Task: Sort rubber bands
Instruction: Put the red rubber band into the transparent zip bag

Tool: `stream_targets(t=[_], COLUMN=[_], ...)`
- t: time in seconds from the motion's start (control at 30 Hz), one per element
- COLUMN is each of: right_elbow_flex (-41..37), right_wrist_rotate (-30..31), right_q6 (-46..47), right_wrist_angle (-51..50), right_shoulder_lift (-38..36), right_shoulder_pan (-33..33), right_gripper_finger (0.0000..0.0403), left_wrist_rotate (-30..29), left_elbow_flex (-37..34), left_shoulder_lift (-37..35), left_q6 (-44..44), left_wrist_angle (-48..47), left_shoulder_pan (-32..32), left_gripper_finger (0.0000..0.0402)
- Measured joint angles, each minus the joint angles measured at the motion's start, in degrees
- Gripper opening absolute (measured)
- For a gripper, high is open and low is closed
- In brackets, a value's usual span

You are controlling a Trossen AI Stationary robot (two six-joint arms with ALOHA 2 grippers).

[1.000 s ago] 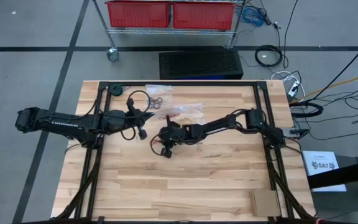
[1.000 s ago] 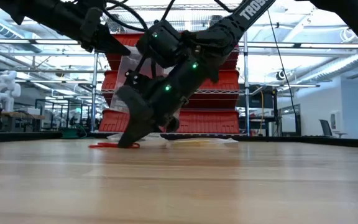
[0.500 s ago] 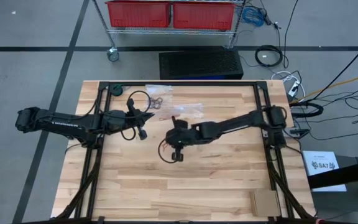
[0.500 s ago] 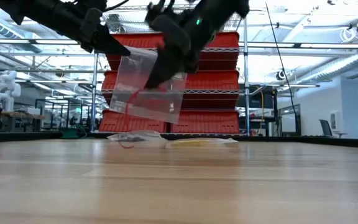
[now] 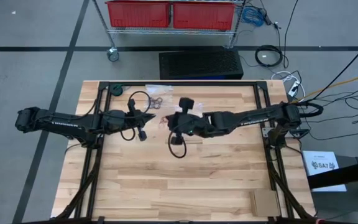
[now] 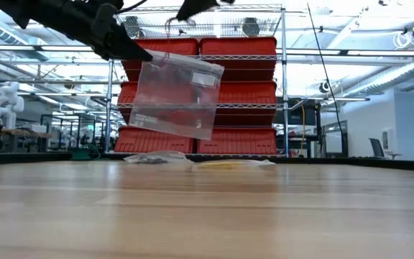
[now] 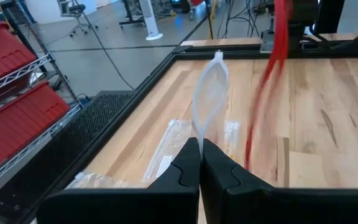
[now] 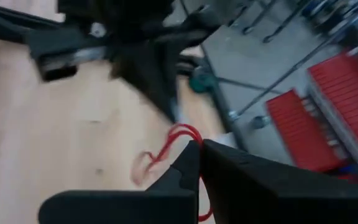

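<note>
Wood-plank table [image 5: 185, 180], red bins [image 6: 239, 93] on wire rack behind. Left gripper [image 7: 200, 147] pinched on clear zip bag [image 6: 176, 96], hanging above table. Right gripper [image 8: 199, 147] clamped on red rubber band [image 8: 169, 144] just beside bag mouth; 2 more bags w/ bands [image 6: 196, 161] lie at far edge.

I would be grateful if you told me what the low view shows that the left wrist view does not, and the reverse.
Only the low view shows the clear bag face-on, hanging above the table, with more bags lying far back.

Only the left wrist view shows close up the left gripper with its fingers shut on the bag's edge, and a red rubber band hanging beside it, blurred.

Both show that held bag, the wooden table and the red bins.
</note>
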Motion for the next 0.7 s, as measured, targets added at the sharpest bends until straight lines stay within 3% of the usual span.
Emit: stream_targets(t=[0.23, 0.7], right_elbow_flex=[7.5, 9.3], right_wrist_rotate=[4.0, 10.3], right_q6=[-7.3, -11.3], right_wrist_angle=[-4.3, -9.2], right_shoulder_lift=[0.1, 0.1], right_shoulder_pan=[0.0, -0.2], right_gripper_finger=[0.0, 0.0], left_wrist_rotate=[0.0, 0.1], left_elbow_flex=[0.0, 0.0], left_shoulder_lift=[0.0, 0.0], left_q6=[0.0, 0.1], left_wrist_angle=[-0.2, 0.2], left_shoulder_pan=[-0.4, -1.4], left_gripper_finger=[0.0, 0.0])
